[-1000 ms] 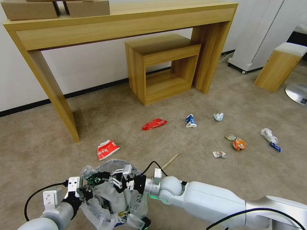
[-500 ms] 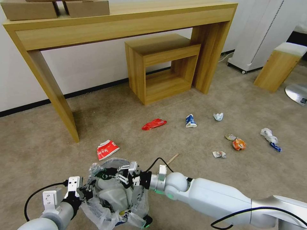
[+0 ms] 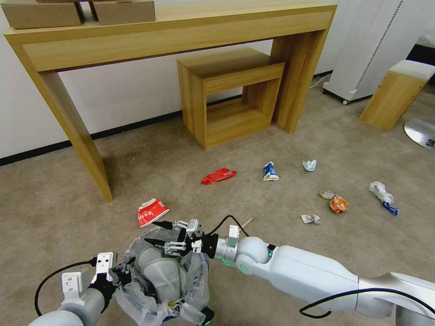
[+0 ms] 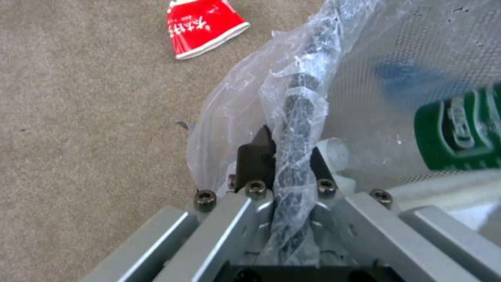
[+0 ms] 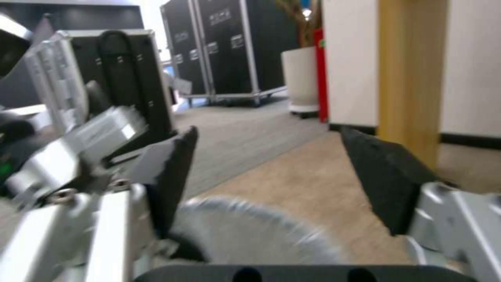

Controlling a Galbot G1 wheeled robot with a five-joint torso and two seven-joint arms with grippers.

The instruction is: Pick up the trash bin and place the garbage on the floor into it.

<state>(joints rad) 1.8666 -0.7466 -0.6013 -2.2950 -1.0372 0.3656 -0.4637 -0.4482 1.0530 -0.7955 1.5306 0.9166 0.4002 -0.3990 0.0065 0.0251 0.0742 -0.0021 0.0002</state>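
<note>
The trash bin [image 3: 136, 296], lined with a crinkly clear bag, is held off the carpet by my left gripper [image 3: 123, 268], which is shut on its rim [image 4: 295, 117]. A grey-white slipper [image 3: 164, 273] and a green-label bottle [image 4: 459, 129] lie inside. My right gripper [image 3: 156, 233] hovers open and empty over the bin's far rim; its dark fingers [image 5: 170, 172] stand wide apart above the slipper [image 5: 250, 231]. Garbage on the carpet: a red-white cup [image 3: 152, 211] [image 4: 203, 25], red wrapper [image 3: 218, 175], blue-white carton [image 3: 270, 171], wooden stick [image 3: 247, 222], orange wrapper [image 3: 338, 204], crumpled paper [image 3: 309, 165].
A long wooden console table [image 3: 172, 31] stands against the wall, with a small wooden cube table [image 3: 229, 95] under it. A wooden stool [image 3: 396, 93] and a white appliance [image 3: 367, 50] stand at the right. More scraps [image 3: 383, 194] [image 3: 311, 219] lie on the carpet there.
My right gripper held a green item over the bin a second ago. It has let go of it and moved toward the bin's far rim, empty. The left gripper kept its hold.
</note>
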